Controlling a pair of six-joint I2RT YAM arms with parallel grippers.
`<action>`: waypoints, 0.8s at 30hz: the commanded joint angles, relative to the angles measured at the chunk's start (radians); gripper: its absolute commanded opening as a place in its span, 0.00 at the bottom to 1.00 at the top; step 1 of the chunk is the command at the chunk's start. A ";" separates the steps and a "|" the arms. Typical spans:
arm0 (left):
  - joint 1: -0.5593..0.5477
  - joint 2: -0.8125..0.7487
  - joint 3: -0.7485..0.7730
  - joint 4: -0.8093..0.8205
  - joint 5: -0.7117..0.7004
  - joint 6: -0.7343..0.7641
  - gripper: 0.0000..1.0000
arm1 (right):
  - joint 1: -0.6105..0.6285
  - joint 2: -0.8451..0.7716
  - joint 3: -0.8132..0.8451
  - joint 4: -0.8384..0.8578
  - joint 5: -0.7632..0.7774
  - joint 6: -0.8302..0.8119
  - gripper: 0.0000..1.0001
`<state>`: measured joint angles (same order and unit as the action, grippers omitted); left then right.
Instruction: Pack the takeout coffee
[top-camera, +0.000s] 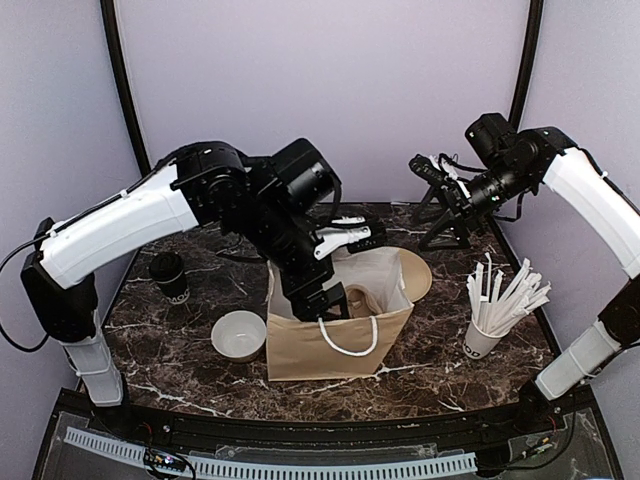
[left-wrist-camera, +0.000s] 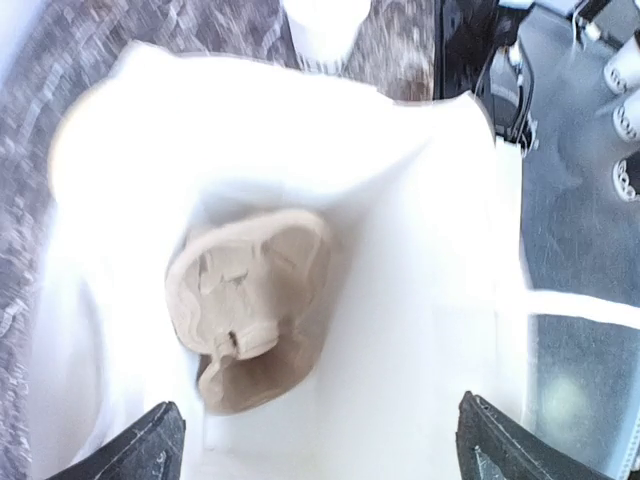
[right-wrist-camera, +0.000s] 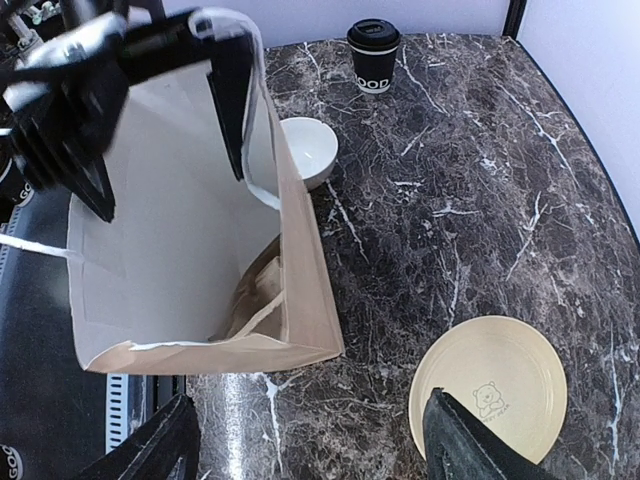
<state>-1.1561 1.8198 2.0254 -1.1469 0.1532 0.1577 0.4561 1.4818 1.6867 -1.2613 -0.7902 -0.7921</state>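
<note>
The takeout coffee (top-camera: 170, 275), a black paper cup with its black lid on, stands upright at the table's left; it also shows in the right wrist view (right-wrist-camera: 373, 55). A brown paper bag (top-camera: 335, 335) with a white inside stands open at the centre. My left gripper (top-camera: 325, 298) is open and empty, its fingers just inside the bag's mouth (right-wrist-camera: 172, 195), far from the cup. In the left wrist view the fingertips (left-wrist-camera: 150, 445) frame the bag's white inside (left-wrist-camera: 400, 250) and the brown moulded cup holder lying in it. My right gripper (top-camera: 425, 170) is open and empty, raised at the back right.
A white bowl (top-camera: 238, 335) sits left of the bag, between it and the cup. A tan plate (top-camera: 415, 272) lies behind the bag's right side (right-wrist-camera: 490, 385). A white cup of white straws (top-camera: 490, 320) stands at the right. Black frame posts are at the back corners.
</note>
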 joint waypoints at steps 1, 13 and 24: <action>-0.005 -0.068 0.060 0.061 -0.039 0.029 0.99 | 0.006 0.004 0.013 -0.009 -0.024 -0.004 0.77; 0.035 -0.116 0.021 0.227 -0.051 0.013 0.99 | 0.011 -0.004 0.023 0.001 -0.032 0.013 0.76; 0.127 -0.097 -0.067 0.402 0.177 -0.073 0.93 | 0.088 -0.099 0.037 0.130 0.080 0.119 0.72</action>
<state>-1.0454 1.7317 1.9858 -0.8520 0.2077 0.1150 0.4900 1.4300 1.7348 -1.2293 -0.7788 -0.7422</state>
